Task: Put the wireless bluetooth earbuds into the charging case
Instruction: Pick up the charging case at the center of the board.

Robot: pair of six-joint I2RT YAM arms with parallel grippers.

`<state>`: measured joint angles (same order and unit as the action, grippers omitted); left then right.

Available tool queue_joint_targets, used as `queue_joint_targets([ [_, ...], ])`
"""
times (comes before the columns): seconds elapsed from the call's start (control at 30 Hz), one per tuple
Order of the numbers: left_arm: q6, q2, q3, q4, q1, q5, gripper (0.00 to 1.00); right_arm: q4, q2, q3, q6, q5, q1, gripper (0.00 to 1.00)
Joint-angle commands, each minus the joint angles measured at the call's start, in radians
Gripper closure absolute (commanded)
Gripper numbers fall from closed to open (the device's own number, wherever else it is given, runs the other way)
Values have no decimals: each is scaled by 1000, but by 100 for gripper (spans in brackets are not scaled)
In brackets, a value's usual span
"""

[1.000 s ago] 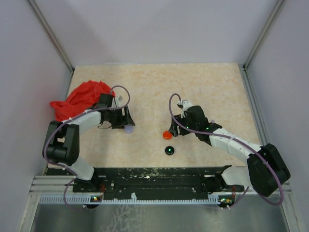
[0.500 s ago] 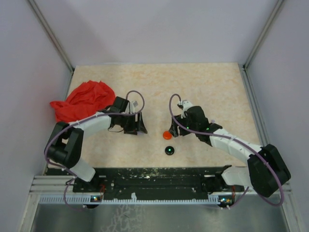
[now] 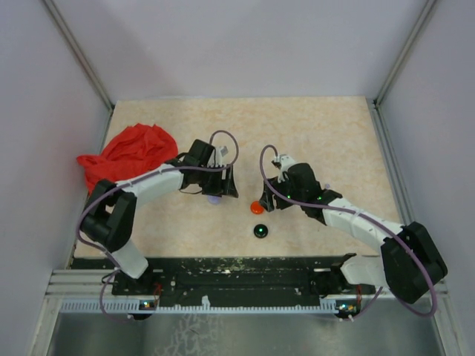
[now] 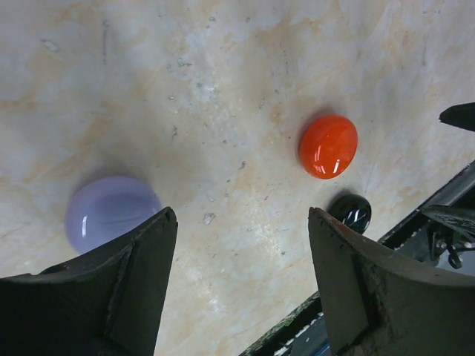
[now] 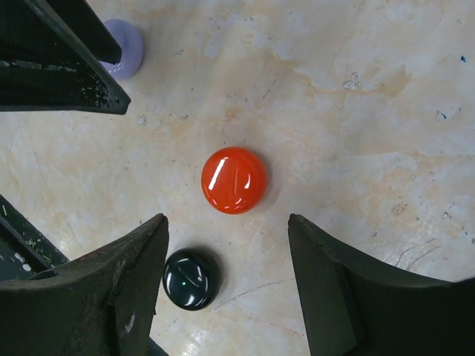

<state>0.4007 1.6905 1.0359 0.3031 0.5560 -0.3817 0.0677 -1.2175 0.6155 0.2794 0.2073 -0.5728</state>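
Observation:
No tiny red or black earbud shows in any view. Three round discs lie on the table: a lavender one [image 3: 214,199] [image 4: 111,211], an orange one [image 3: 257,207] [image 4: 328,146] [image 5: 234,179] and a glossy black one [image 3: 260,231] [image 4: 351,211] [image 5: 191,278]. My left gripper [image 3: 226,185] [image 4: 241,215] is open and empty, low over bare table. The lavender disc lies just outside its left finger and is partly hidden by it. My right gripper [image 3: 269,199] [image 5: 226,219] is open and empty, with the orange disc just ahead of its tips and the black disc by its left finger.
A crumpled red cloth [image 3: 130,152] lies at the far left of the table. The left gripper's finger [image 5: 59,67] reaches into the top left of the right wrist view, close to the lavender disc [image 5: 124,46]. The black base rail [image 3: 245,271] runs along the near edge.
My left arm has swung right towards the orange disc, and the lavender disc has shifted right with it. The right arm, orange disc and black disc have not moved.

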Motion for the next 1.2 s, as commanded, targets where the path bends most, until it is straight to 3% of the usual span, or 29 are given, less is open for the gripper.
queue_joint_targets([
  [0.0,-107,-80,25,131,4,144,23,-54,35,0,-23,36,5,34],
  [0.17,-162,-123,-7,170,4,323,21,-66,25,0,-24,53,4,34],
  [0.47,-198,-32,-22,113,73,478,26,-63,24,0,-25,61,4,34],
  [0.7,-293,0,-45,67,89,491,29,-58,23,0,-29,63,5,34],
  [1.17,-331,66,-44,60,136,512,42,-58,10,7,-29,82,5,34],
])
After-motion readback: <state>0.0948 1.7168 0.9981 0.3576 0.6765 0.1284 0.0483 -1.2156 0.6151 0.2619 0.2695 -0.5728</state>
